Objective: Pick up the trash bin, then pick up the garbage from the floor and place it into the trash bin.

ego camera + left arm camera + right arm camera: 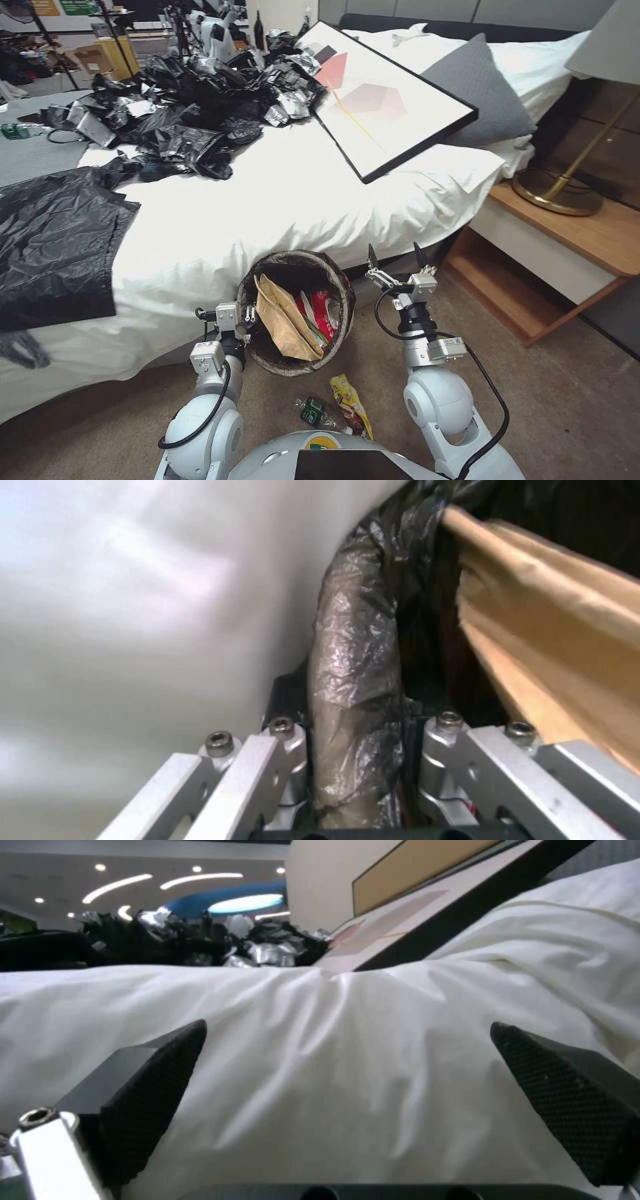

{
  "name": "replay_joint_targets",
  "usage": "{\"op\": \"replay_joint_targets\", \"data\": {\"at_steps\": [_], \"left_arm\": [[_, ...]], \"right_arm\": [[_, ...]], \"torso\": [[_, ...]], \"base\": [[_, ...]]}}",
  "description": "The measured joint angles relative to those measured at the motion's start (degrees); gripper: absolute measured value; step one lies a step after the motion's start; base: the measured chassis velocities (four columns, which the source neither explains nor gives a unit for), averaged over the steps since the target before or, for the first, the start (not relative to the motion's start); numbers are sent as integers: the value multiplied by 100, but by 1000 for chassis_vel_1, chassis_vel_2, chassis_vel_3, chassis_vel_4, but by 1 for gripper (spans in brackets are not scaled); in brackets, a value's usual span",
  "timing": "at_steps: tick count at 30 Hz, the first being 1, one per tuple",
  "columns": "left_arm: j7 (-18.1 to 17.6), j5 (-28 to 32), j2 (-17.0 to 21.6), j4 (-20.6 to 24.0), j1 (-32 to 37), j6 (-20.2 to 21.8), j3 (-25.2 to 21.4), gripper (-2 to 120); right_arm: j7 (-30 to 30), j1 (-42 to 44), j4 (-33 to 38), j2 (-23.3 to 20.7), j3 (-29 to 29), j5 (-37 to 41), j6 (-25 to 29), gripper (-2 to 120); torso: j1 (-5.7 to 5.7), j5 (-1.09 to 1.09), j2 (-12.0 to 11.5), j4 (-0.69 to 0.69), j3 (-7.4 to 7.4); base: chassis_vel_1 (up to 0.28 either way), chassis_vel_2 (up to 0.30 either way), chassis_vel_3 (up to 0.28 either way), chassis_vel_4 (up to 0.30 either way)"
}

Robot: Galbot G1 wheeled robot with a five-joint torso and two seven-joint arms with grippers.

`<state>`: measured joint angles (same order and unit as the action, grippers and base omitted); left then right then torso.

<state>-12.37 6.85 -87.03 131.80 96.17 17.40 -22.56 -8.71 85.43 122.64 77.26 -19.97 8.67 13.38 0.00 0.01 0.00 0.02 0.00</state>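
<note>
Head view: the bin (267, 360) is held up off the carpet (567, 400), tilted so its mouth faces the camera, right against the edge of the bed (267, 200). The left gripper (248, 319) is clamped on the bin's near-left rim. In the left wrist view, the bag-wrapped rim (353, 680) passes between the metal finger links (280, 760), which are pinched tight on it.

Inside the bin: a brown paper bag (283, 323) leaning across the opening, and a red-white packet (325, 313) beside it. The dark liner (293, 263) is folded over the rim.

The right gripper (395, 257) is up to the right of the bin, apart from it, with its black fingertips (372, 255) spread wide and nothing between them. In the right wrist view, the two textured pads (160, 1075) stand far apart with the white bedsheet (347, 1065) in front.

On the carpet, below the bin and near the robot's base: a yellow wrapper (347, 393) and a clear bottle with a green label (313, 412), lying side by side.

On the bed: a heap of black bags with silver foil (200, 100), a flat black bag (53, 240) at the left, a framed picture (380, 93) lying at a slant, and a grey pillow (477, 87). A wooden nightstand (573, 233) with a brass lamp base (557, 190) stands to the right of the bed.
</note>
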Motion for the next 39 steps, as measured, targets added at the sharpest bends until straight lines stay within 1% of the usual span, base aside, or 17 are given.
{"op": "replay_joint_targets", "data": {"at_steps": [22, 28, 31, 33, 34, 36, 38, 39], "left_arm": [[-1, -41, 0, -3, -4, -11, 19, 17], [-15, -54, 0, -16, -19, -10, 19, 17], [-26, -58, 2, -16, -21, -12, 11, 12], [-28, -58, 2, -16, -21, -12, 9, 11], [-42, -61, 2, -16, -22, -14, -2, 6], [-48, -63, 3, -16, -23, -16, -8, 5], [-50, -63, 2, -17, -24, -16, -4, 5], [-50, -63, 3, -18, -27, -16, -7, 5]], "right_arm": [[-12, -29, -4, 5, -10, 39, -89, 100], [-11, -22, -16, 15, -8, 41, -89, 100], [-6, -18, -27, 20, -5, 43, -85, 100], [-5, -18, -29, 22, -4, 43, -83, 100], [1, -16, -34, 27, 2, 44, -81, 100], [2, -17, -34, 29, 3, 44, -78, 100], [6, -10, -43, 31, 5, 41, -69, 100], [10, -12, -56, 33, 6, 37, -37, 100]], "torso": [[0, -1, 0, -1, 0], [1, 0, 0, 1, 1], [1, 1, 0, 1, 0], [1, 0, 0, 2, 1], [0, 0, 0, 2, 0], [0, 1, 0, 2, 0], [0, 2, 0, -4, 0], [0, -1, 0, -1, 0]], "base": [[3, 1, 1, 2], [84, -52, -75, 75], [160, -142, -156, 178], [194, -192, -185, 204], [190, -210, -227, 214], [278, -245, -227, 214], [266, -241, -265, 247], [265, -274, -261, 274]]}}
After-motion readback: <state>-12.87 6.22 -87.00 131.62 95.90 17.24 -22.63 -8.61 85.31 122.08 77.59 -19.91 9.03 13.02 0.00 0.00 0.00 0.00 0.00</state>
